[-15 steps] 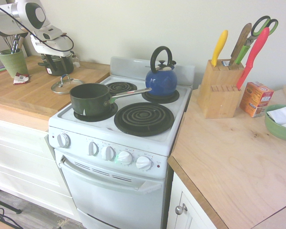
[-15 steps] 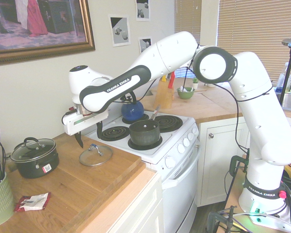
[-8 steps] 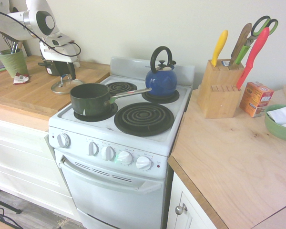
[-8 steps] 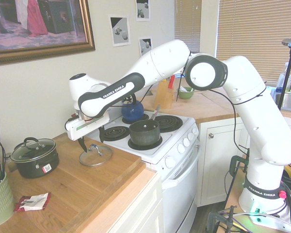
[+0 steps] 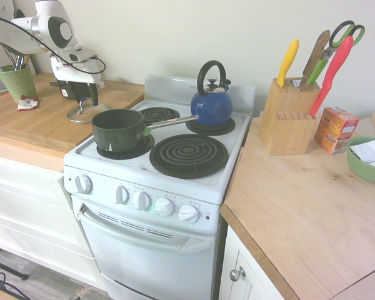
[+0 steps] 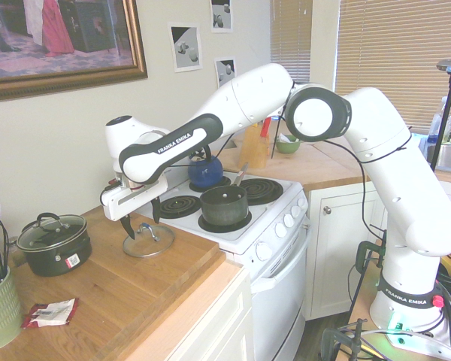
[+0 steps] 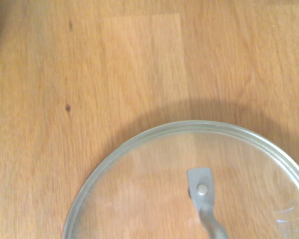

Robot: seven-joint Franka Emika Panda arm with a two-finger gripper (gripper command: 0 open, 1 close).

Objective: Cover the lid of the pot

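Wooden counter (image 6: 135, 286), two lids (image 6: 148, 241), two pots (image 6: 225, 205)

Pot (image 6: 224, 204) mouth open, clear above; kettle (image 6: 205, 171) just behind; counter (image 6: 98, 289) bare btwn lid (image 6: 148, 241), stove (image 6: 248, 218).

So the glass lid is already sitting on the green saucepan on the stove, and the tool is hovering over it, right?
Not quite. The glass lid lies on the wooden counter beside the stove, and the saucepan stands uncovered; the second exterior view shows this. The tool does hover over the lid, open.
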